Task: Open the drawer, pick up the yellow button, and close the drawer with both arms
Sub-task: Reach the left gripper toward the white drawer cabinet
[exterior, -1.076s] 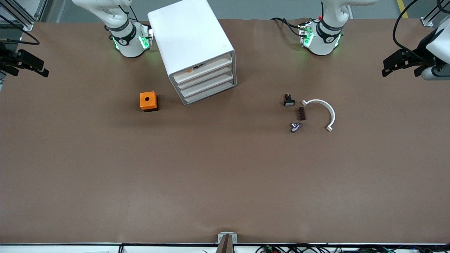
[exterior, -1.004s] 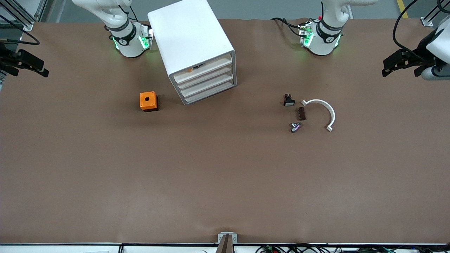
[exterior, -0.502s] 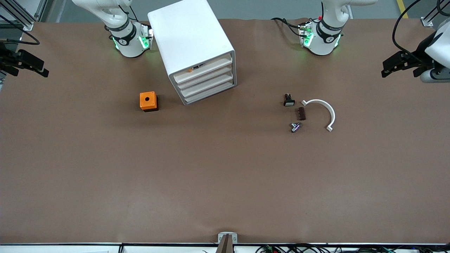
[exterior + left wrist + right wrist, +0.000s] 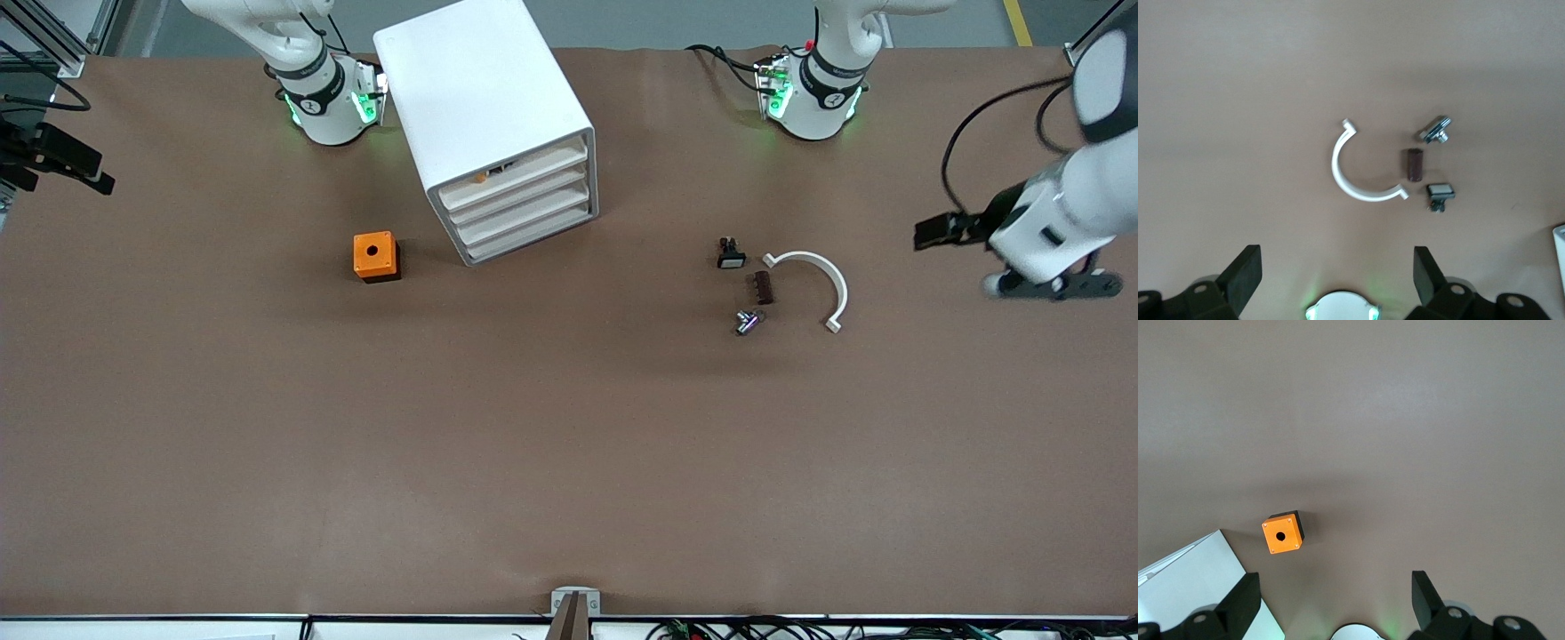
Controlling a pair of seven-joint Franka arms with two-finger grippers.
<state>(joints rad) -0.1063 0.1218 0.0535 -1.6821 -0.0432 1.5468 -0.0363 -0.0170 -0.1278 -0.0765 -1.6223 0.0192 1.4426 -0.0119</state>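
**Both grippers aloft at the bench ends, drawer shut**

Front view. You see the white cabinet (image 4: 487,124) standing on the brown bench (image 4: 569,444), near the right arm's base. The drawer (image 4: 516,175), topmost of three, sits pushed in. A small orange spot shows at its front lip; you cannot confirm from here that it is the button. The orange cube (image 4: 376,256) with a hole rests beside the cabinet, toward the right arm's end. Toward the left arm's end lie four small items close together: a black-and-white part (image 4: 730,254), a dark brown block (image 4: 763,287), a shiny metal piece (image 4: 747,321), and a white curved clip (image 4: 816,284). The left gripper (image 4: 938,232) hangs over the bench at the left arm's end, near the clip. The right gripper (image 4: 84,173) sits at the right arm's end, at the bench edge.

Left wrist view. The left gripper's jaws stand wide apart and empty. Below, you see the white clip (image 4: 1360,168), the brown block (image 4: 1414,164), the metal piece (image 4: 1435,129) and the black-and-white part (image 4: 1439,195). A white corner of the cabinet (image 4: 1559,257) enters at the edge.

Right wrist view. The right gripper's jaws also stand wide and empty. The orange cube (image 4: 1283,533) lies on the bench below, just beside the cabinet (image 4: 1195,583).
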